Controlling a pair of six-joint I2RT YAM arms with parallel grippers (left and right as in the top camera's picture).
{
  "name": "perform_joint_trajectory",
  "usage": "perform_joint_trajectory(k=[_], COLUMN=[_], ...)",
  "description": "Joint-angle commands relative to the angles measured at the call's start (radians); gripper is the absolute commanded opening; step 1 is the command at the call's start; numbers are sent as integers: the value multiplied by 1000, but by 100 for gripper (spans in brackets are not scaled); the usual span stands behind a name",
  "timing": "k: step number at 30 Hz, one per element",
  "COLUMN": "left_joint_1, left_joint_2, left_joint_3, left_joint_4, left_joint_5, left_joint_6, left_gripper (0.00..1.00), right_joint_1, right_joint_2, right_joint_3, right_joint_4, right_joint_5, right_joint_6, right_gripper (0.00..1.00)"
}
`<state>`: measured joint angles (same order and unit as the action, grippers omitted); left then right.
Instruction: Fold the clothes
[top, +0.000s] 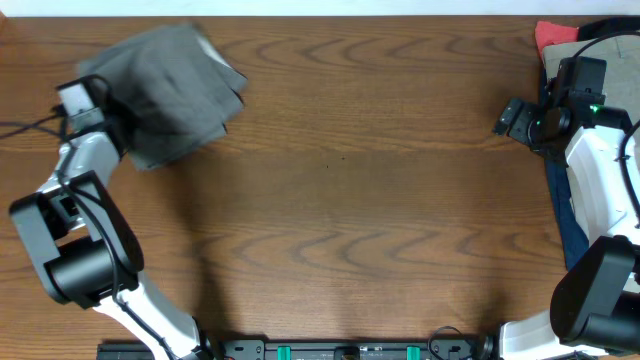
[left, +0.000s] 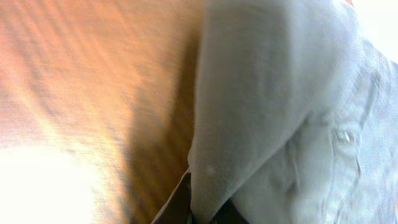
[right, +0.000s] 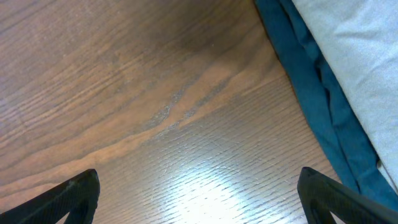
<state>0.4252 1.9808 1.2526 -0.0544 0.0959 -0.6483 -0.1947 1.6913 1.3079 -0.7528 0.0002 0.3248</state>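
Overhead, the shorts (top: 170, 85) bunch just ahead of the left pincer (left: 202, 210), which clamps them; the right pincer (top: 515, 118) gapes wide, well apart.

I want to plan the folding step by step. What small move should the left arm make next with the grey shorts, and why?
Probably set the grey shorts down at the far left corner of the table and lay them flat. The left gripper seems pinched on one edge, the cloth sits bunched at the far left corner, and the right gripper is open, away at the right.
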Motion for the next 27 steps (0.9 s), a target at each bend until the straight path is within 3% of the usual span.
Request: perform_joint_trajectory(k=[1,7,24,26,27], left_joint_1=[8,-22,-179,-181,-181], left_joint_2=[11,27,183,183,183], left_joint_3=[-3,-3,-3,-3,-3], left_joint_4=[-32,-84,241,244,243], left_joint_5=[-19,-18,-19,-18,-18], left_joint_6=[-170,-383,-382,-382,-381], left_gripper=[6,6,8,17,33], right_joint_1=[2,2,2,2,2], right_joint_2=[-1,-1,-1,-1,-1], right_joint_3=[17,17,17,17,17], right_joint_4=[1,1,1,1,1], right_joint_5=[11,11,11,11,11], right_joint_6=[-8,-8,-8,-8,-8], right_gripper=[99,99,99,99,99])
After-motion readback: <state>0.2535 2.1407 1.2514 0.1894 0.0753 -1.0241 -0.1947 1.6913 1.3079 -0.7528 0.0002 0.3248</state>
